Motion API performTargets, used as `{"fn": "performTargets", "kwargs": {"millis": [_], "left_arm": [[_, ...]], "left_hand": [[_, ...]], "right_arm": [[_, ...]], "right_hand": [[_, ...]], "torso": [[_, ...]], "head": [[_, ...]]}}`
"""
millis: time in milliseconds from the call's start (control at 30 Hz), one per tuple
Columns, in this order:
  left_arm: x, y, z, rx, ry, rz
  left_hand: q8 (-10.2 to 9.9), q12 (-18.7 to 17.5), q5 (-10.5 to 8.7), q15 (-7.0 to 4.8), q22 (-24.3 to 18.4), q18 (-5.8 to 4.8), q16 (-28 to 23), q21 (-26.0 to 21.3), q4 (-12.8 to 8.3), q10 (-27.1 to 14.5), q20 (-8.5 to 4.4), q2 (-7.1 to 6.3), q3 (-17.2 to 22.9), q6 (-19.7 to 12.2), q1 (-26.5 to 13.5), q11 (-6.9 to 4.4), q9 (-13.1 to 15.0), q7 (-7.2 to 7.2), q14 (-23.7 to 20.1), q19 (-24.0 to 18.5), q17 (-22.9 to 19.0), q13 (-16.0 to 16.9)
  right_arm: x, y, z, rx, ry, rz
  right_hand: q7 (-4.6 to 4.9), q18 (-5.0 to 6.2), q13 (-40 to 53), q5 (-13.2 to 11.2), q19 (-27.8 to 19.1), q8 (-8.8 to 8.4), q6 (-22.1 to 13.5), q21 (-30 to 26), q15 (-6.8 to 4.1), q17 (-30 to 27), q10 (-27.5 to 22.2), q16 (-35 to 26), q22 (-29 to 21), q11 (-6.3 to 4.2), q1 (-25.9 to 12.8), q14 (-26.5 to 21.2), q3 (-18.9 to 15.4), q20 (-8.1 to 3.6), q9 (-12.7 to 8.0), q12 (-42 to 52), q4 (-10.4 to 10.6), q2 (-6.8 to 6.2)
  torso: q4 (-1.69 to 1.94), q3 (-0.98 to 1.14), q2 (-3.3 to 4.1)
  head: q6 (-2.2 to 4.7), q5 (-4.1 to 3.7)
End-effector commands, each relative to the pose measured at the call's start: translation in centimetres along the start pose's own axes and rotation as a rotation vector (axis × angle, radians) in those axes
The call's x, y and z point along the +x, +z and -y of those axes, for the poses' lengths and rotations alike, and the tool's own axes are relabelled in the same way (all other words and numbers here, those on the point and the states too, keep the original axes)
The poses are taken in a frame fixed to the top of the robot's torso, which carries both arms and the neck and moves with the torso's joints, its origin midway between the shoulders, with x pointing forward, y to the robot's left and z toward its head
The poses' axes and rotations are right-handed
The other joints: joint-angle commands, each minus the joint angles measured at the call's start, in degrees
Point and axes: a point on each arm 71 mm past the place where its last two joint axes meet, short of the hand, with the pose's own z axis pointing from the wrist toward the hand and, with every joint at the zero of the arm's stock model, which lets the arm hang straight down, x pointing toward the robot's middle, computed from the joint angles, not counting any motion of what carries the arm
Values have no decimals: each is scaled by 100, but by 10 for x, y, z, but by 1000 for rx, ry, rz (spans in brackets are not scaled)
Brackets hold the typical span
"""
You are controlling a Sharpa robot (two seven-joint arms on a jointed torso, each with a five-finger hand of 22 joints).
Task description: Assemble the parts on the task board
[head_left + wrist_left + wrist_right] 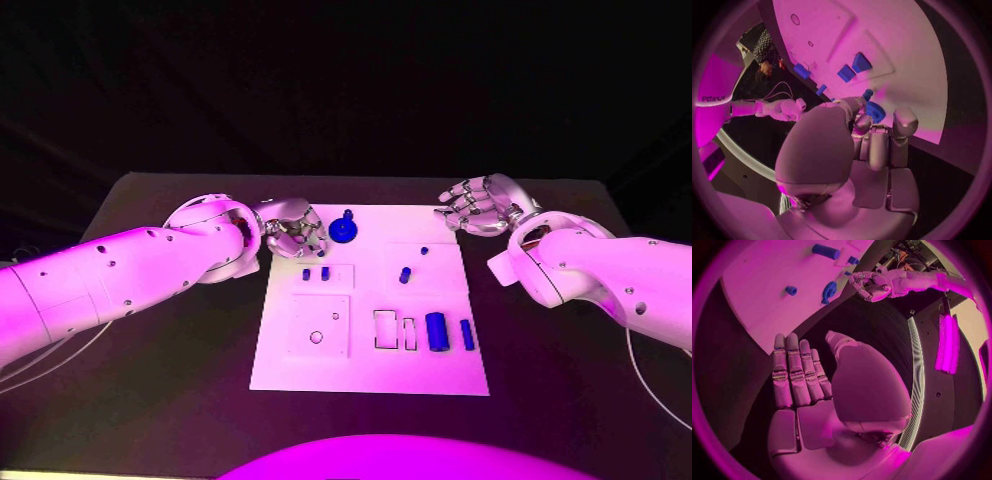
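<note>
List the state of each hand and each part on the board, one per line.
left hand: fingers curled beside the round blue part, holding nothing clearly
right hand: open, empty, off the board's far right corner
round blue part: on the task board, at its far edge
two blue cylinders: lying side by side
small blue peg: mid-board, untouched

Task board [433, 375] mid-table, parts on it.
Round part [343, 230] at far edge, beside left hand [293, 228]; right hand [483, 205] off far right corner.

Your left hand [293, 229] crowds the task board [368, 370] at its far-left corner; its near half lies open.
</note>
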Motion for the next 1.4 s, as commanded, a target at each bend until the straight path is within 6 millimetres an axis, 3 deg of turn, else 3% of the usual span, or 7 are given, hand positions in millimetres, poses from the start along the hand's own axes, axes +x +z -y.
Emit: {"fn": "performTargets", "kwargs": {"millis": [33,1400], "left_arm": [[2,0,0,-1,2,-18],[-2,-5,3,39,-98,27]], "left_hand": [[16,-15,3,13,7,-43,24,17,-14,-7,2,26,33,-7,16,13,6,24,70,56,281,-17],[-196,-63,-11,50,48,-49,25,46,-10,-65,28,-183,104,-287,-229,54,-40,71,90,64,317,-133]], "right_arm": [[0,0,-1,-15,-5,0],[1,0,-1,-12,-3,-3]], "right_hand": [[289,31,-4,-6,-24,23,-30,4,-2,-5,-25,-20,-5,-10,46,-17,11,-1,-5,32,-28,-18],[291,31,-34,-7,-22,34,-40,4,0,-24,-31,-25,-33,-8,52,-19,20,-1,-18,40,-38,-23]], "torso": [[1,2,1],[-3,0,2]], "head": [[0,-2],[8,7]]}}
